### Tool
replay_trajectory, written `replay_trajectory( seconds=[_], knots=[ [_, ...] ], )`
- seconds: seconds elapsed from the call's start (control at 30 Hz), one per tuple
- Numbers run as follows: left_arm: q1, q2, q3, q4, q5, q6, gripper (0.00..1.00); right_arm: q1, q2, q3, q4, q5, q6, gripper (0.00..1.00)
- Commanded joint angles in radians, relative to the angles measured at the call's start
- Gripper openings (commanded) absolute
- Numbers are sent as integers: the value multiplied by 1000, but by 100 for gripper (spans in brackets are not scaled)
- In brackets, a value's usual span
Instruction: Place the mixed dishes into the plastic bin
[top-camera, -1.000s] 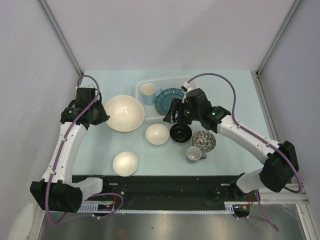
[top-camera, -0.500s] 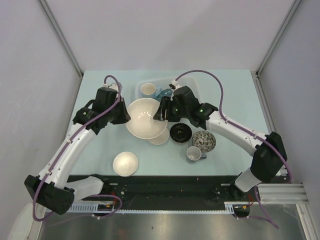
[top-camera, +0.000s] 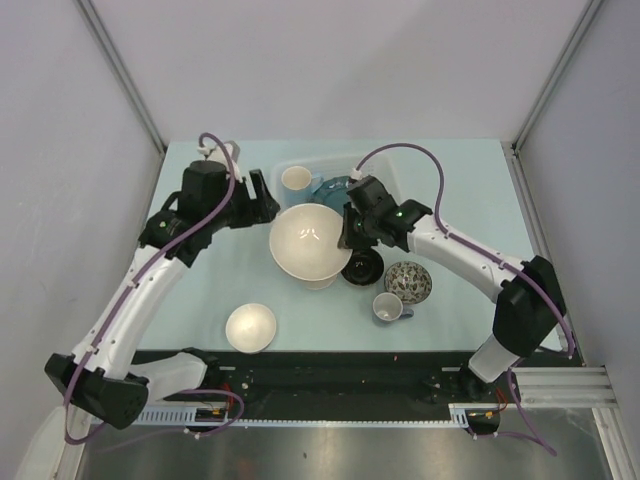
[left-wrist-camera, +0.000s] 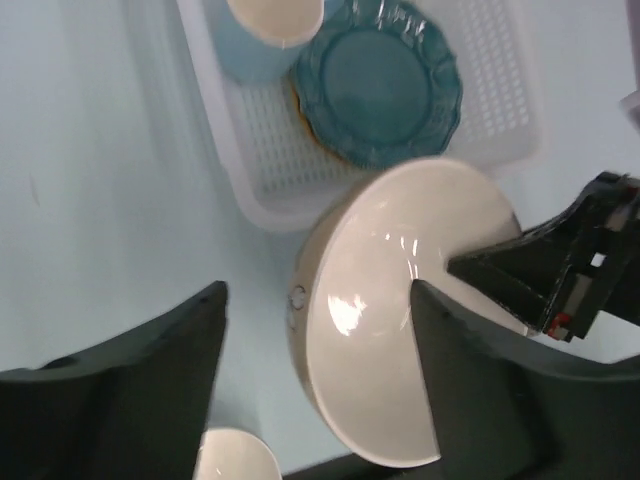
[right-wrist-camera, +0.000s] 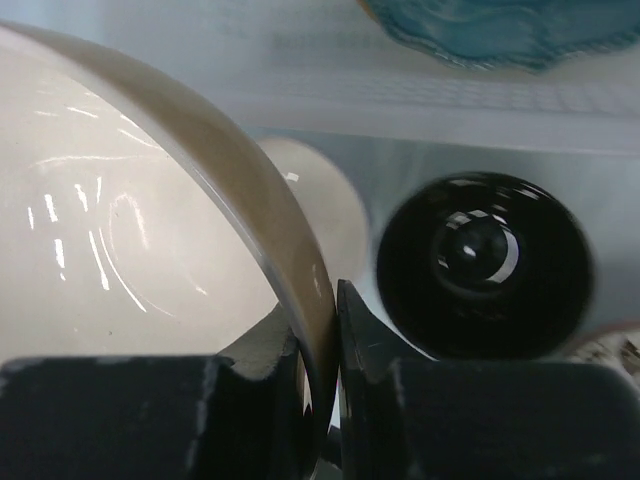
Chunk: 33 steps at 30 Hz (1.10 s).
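Note:
A large white bowl (top-camera: 308, 240) hangs tilted just in front of the plastic bin (top-camera: 372, 166). My right gripper (top-camera: 346, 232) is shut on its right rim; in the right wrist view the gripper (right-wrist-camera: 318, 320) pinches the rim (right-wrist-camera: 260, 200) between both fingers. My left gripper (top-camera: 264, 200) stands open at the bowl's left, apart from it. In the left wrist view the left gripper (left-wrist-camera: 318, 292) spreads wide with the bowl (left-wrist-camera: 400, 300) beyond it. The bin (left-wrist-camera: 262, 185) holds a teal plate (left-wrist-camera: 380, 85) and a pale mug (left-wrist-camera: 272, 20).
On the table stand a black bowl (top-camera: 363, 267), a speckled bowl (top-camera: 408, 282), a small mug (top-camera: 388, 307) and a small white bowl (top-camera: 251, 327). Another white bowl (top-camera: 322, 283) is mostly hidden under the held one. Grey walls close in on the left and right.
The left gripper carried the large bowl right toward the bin, then opened and let go. The right gripper moved slightly down and shut on the bowl's rim.

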<state>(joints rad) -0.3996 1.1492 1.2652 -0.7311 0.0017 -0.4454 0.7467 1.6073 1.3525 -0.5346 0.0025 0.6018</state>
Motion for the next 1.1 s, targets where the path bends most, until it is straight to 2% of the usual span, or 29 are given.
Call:
replay_trajectory(
  seconds=[0.0, 0.03, 0.13, 0.33, 0.47, 0.57, 0.77, 1.07],
  knots=[
    [7, -54, 129, 96, -138, 13, 87, -79, -37, 183, -51, 37, -39, 0],
    [8, -58, 132, 91, -201, 20, 92, -95, -26, 215, -57, 39, -63, 0],
    [34, -95, 119, 91, -253, 22, 94, -164, 63, 349, -97, 44, -108, 0],
    [99, -167, 20, 94, -220, 24, 94, -250, 241, 578, -146, 40, -114, 0],
    [108, -201, -85, 108, -180, 5, 93, -277, 410, 828, -228, 47, -125, 0],
    [110, -209, -116, 110, -152, -4, 93, -309, 493, 898, -231, 47, -111, 0],
    [110, -223, -171, 105, -141, -1, 92, -360, 551, 896, -206, 21, -71, 0],
    [111, -226, -204, 108, -129, -3, 92, -366, 531, 749, -145, 17, -70, 0]
  ],
)
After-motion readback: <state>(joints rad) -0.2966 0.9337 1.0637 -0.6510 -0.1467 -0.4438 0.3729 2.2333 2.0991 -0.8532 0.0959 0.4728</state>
